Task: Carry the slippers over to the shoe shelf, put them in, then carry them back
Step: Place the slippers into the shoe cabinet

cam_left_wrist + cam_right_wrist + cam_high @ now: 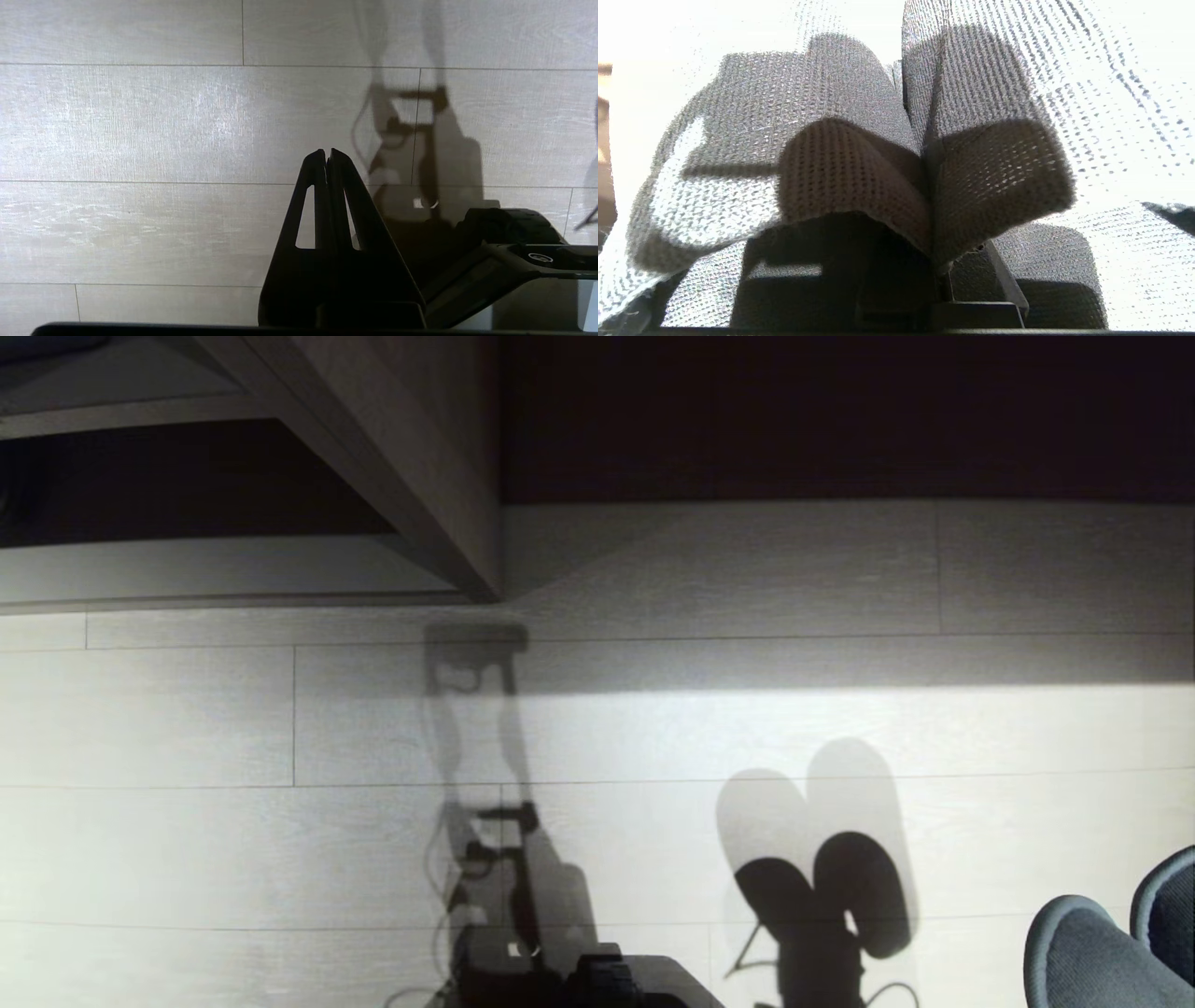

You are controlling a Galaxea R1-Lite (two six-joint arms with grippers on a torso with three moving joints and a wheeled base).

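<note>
1. The slippers (1111,943) hang at the near right corner of the head view, toes up, off the floor (187,728). I think the robot holds them up like this so it can carry both at once.

2. The right claw (931,261) is pinched tight on the slippers (924,154). The two soft openings are squeezed side by side in its grip. One pinch on both edges looks like a way to keep the pair together.

3. The left claw (327,156) has its two fingers pressed together with nothing between them. It hangs over bare floor (140,140) on the left. It seems to be resting while the other arm does the job.

4. The shoe shelf (233,569) is far off on the left, a low pale wood box with a dark back and a slanted board. Nothing can be seen inside it from here. The slippers are well apart from it, so I think the carrying part is under way.

5. The head view shows the shelf, and dark shadows of the robot and the slippers on the floor. It does not show the grip.

6. The right wrist view shows the grip up close, with knit cloth filling the picture. It shows no shelf.

7. The left wrist view alone shows that the left claw is empty.
</note>
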